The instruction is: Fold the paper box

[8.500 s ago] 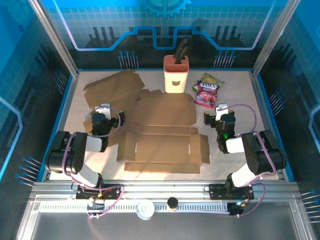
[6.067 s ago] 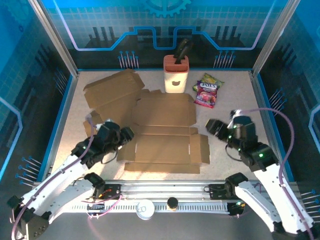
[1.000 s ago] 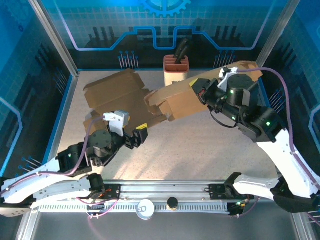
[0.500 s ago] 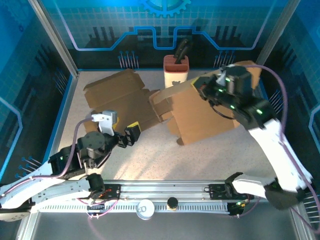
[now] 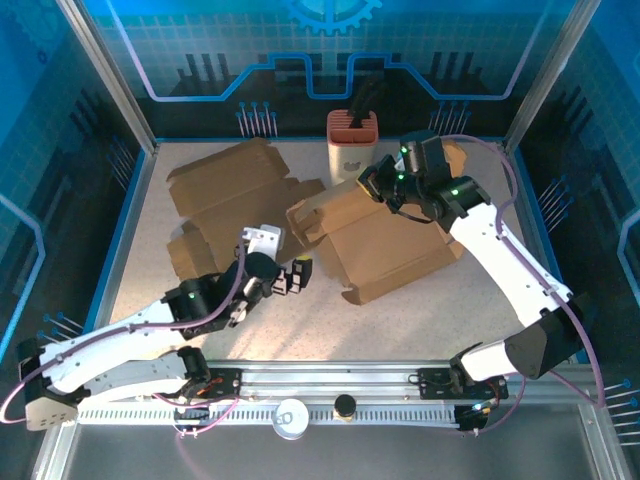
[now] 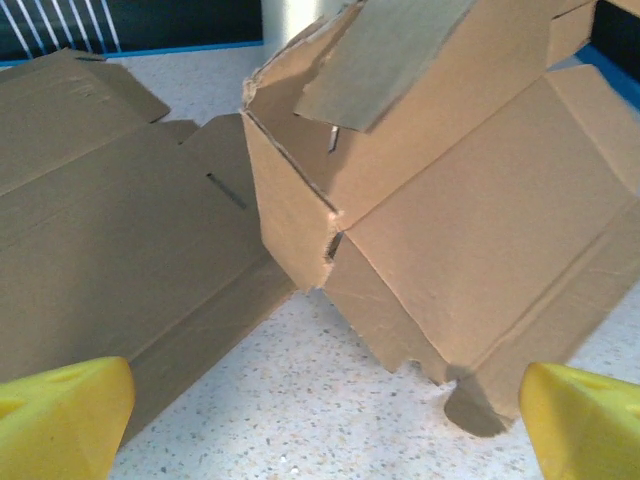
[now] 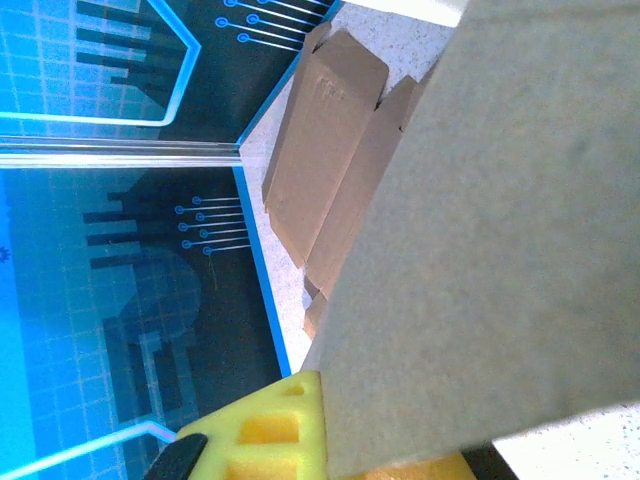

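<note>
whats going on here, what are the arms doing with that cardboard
The right gripper is shut on an upper flap of the partly folded cardboard box, holding it tilted up near the middle of the table. The left gripper is open, pointed at the box from the near left without touching it. A flat cardboard blank lies at the back left.

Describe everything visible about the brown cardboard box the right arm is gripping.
The paper box is plain brown corrugated cardboard, unprinted and only partly folded: creased panels meet at angles and loose flaps stick out. It stands tilted mid-table, its near edge and a small tab resting on the speckled table, its far side raised. The right gripper is shut on its upper panel, a yellow pad on either face. Its left corner, slightly frayed at the crease, reaches the flat cardboard sheet beside it.
</note>
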Action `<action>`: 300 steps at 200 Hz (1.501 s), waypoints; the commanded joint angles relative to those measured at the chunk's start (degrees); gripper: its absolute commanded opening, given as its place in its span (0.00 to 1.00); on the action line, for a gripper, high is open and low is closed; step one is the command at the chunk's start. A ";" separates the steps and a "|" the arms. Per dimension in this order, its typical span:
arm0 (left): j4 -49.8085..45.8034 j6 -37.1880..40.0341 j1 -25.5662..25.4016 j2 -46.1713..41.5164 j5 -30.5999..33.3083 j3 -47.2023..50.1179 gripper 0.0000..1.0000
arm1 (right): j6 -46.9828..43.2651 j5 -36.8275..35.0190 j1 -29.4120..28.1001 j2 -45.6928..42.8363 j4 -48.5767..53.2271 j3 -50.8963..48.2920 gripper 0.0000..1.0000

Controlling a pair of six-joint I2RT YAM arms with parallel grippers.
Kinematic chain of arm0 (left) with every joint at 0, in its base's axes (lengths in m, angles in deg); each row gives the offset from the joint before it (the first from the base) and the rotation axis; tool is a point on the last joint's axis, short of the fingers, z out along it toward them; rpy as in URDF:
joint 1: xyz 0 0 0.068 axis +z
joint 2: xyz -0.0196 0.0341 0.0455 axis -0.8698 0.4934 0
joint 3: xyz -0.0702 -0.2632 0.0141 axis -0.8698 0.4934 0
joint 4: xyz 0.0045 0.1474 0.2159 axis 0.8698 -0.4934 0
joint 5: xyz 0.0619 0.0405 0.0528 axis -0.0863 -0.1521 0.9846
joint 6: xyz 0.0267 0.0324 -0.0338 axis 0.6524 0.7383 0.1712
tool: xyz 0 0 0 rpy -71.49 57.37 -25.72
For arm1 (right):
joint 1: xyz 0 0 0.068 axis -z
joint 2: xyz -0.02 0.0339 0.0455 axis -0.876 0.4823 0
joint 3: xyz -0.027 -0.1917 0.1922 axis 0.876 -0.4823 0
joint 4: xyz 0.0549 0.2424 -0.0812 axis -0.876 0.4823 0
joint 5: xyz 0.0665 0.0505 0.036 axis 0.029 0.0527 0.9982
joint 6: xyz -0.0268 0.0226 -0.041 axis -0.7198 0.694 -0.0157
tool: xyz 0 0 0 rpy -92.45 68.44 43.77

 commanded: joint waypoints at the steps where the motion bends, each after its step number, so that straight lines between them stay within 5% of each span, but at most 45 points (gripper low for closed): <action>1: 6.49 1.80 2.00 1.78 1.05 1.11 0.99 | 0.46 1.57 0.75 -0.94 -2.91 -1.63 0.00; 93: 15.88 5.92 9.78 15.35 9.75 2.56 0.99 | 2.53 4.29 1.06 -2.81 -5.63 -5.45 0.00; 121: 21.39 10.32 11.60 15.57 7.69 5.03 0.98 | 2.28 4.94 1.40 -3.31 -5.97 -6.46 0.00; 154: 25.09 17.72 11.53 17.55 5.89 6.47 0.78 | 3.83 6.78 1.49 -3.07 -9.44 -9.63 0.00; 198: 23.16 17.18 11.24 15.99 1.38 8.50 0.18 | 3.79 5.35 2.00 -4.29 -18.27 -17.32 0.00; 212: 21.49 15.55 10.73 14.45 0.71 9.09 0.06 | 3.30 6.21 2.69 -4.57 -26.00 -21.18 0.00; 271: 16.30 10.93 8.30 10.62 -1.60 9.29 0.00 | 7.93 7.50 3.75 -4.57 -44.38 -31.14 0.26; 300: 14.15 7.96 7.86 11.44 -1.82 8.42 0.00 | 10.42 3.51 3.21 -7.07 -48.16 -35.38 0.28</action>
